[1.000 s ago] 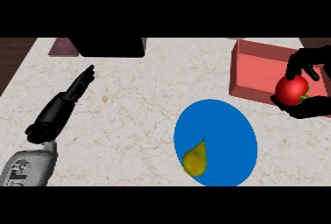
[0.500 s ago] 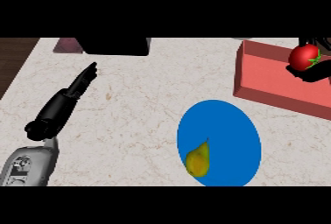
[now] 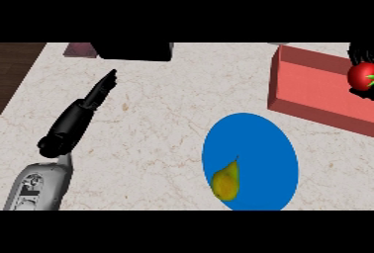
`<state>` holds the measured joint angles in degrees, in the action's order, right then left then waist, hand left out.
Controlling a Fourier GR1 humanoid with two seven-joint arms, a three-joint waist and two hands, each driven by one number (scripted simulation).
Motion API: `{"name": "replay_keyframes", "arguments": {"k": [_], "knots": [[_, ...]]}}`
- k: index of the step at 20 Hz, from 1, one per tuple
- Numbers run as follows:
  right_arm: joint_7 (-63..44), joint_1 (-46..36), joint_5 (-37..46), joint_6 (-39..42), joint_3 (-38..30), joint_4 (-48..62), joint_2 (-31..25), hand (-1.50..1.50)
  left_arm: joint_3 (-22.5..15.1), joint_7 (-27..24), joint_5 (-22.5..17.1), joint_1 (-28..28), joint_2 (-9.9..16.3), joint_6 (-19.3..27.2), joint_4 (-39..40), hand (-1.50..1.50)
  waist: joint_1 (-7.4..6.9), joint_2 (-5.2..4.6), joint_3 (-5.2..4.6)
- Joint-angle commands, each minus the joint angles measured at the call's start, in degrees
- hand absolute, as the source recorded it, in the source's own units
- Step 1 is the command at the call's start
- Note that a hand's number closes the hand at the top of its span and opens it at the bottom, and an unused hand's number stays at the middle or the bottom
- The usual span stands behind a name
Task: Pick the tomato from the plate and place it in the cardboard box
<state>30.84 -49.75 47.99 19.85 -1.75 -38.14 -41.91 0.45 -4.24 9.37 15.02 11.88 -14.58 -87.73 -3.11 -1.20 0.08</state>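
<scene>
Over at the view's left, your left hand (image 3: 93, 96) hovers above the worktop (image 3: 153, 128), fingers straight, holding nothing. Mid-view, the blue plate (image 3: 256, 143) carries only a pear (image 3: 226, 182). At the right edge, your right hand (image 3: 361, 53) curls round the tomato (image 3: 361, 75) above the cardboard box (image 3: 310, 89). It looks light, smooth, soft-skinned: hold across its widest part.
</scene>
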Motion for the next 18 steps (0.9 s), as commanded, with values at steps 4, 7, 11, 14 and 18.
{"name": "replay_keyframes", "arguments": {"k": [4, 7, 11, 14, 18], "knots": [[10.78, -4.97, 6.08, 3.75, 4.59, 14.21, -4.08, -1.50, 1.81, -1.23, -1.21, 0.99, 1.67, -1.61, 1.45, 0.00, -0.83, -0.46, 0.06], [18.57, -4.32, 6.30, 1.06, 4.97, 16.95, -2.42, -1.50, 1.16, -1.37, -0.01, -0.76, 0.78, -0.17, 0.25, 0.00, -0.50, -0.20, 0.10], [23.42, -7.19, -1.56, 4.01, -1.64, 19.02, -0.99, -1.50, 1.08, -1.14, -0.62, -0.79, 0.54, -0.66, -0.19, 0.00, -0.14, -0.09, 0.17], [21.45, -9.56, -12.69, 10.60, -11.35, 22.67, 1.28, -1.50, 0.75, -0.72, -0.10, -1.37, 0.32, -0.23, -0.44, 0.00, 0.21, 0.23, 0.29], [14.21, -10.87, -22.29, 16.91, -20.25, 29.58, 1.46, -1.50, 0.65, 0.13, 0.00, -0.68, -0.39, 0.43, -0.61, 0.00, 0.65, 0.02, 0.27]]}}
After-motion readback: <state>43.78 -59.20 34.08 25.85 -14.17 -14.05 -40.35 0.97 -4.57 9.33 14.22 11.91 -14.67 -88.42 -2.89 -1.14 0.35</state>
